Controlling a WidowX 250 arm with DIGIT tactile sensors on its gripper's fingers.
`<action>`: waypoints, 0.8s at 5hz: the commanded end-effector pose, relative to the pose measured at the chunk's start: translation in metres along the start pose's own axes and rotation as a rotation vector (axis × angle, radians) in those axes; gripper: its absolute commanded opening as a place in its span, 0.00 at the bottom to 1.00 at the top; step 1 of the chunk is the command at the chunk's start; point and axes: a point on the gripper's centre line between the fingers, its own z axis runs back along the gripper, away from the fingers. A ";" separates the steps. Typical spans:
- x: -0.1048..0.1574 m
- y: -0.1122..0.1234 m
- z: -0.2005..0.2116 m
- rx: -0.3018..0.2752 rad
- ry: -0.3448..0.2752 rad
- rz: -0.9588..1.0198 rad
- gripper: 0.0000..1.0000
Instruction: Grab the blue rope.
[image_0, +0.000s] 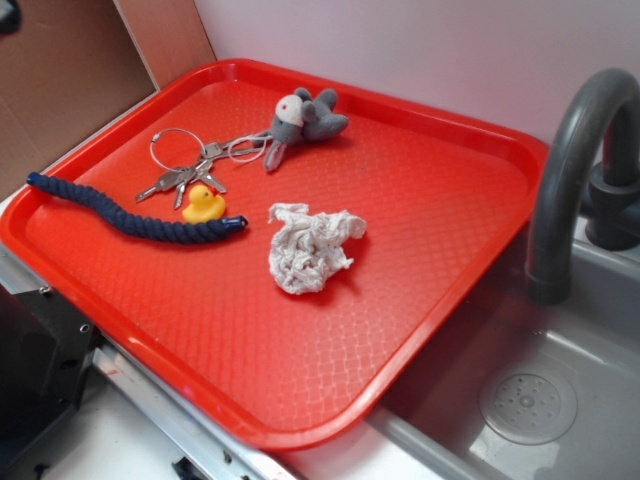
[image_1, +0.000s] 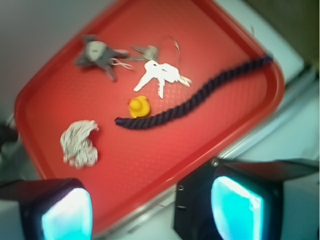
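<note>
Blue rope (image_0: 130, 216), one, along the red tray's (image_0: 300, 390) left edge. We count one yellow duck (image_0: 203, 204), one key bunch (image_0: 185, 172), one grey plush (image_0: 305, 118), one crumpled cloth (image_0: 310, 247) (sink (image_0: 560, 400) alongside). Gripper (image_1: 150, 212) hovers wide, empty.

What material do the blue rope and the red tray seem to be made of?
The blue rope looks like soft twisted cotton or similar fibre, matte: the wound strands show clearly. The red tray seems moulded plastic with a slight sheen: its floor has a fine embossed lattice and its rim is smooth and rounded.
</note>
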 end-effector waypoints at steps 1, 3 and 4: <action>0.035 0.024 -0.055 0.012 -0.036 0.517 1.00; 0.060 0.051 -0.095 0.074 -0.126 0.724 1.00; 0.065 0.063 -0.113 0.113 -0.112 0.729 1.00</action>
